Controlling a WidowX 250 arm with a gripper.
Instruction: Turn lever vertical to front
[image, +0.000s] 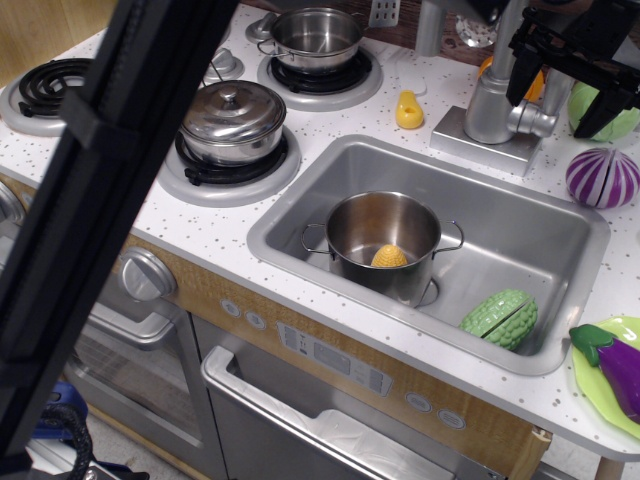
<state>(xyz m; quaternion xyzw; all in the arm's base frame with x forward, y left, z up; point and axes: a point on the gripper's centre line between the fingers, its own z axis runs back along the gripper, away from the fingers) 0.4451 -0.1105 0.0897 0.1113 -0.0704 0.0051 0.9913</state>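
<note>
white speckled counter (440, 140) of a toy kitchen, steel sink (560, 225) with a pot (385, 230) and a green vegetable (500, 318), lever (533, 120) on the faucet (490, 105) side behind the sink, black gripper (575, 95) over it, jaws wide apart, stove (170, 180) with lidded pot (233, 118) on the left

Black gripper (572, 88), jaws apart

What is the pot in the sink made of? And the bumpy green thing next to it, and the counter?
The pot looks like thin polished metal: it is silvery and mirrors light. The bumpy green vegetable seems to be glossy moulded plastic, judging by its even colour and shine. The counter looks painted or laminated, white with dark speckles; what lies underneath cannot be told.
</note>
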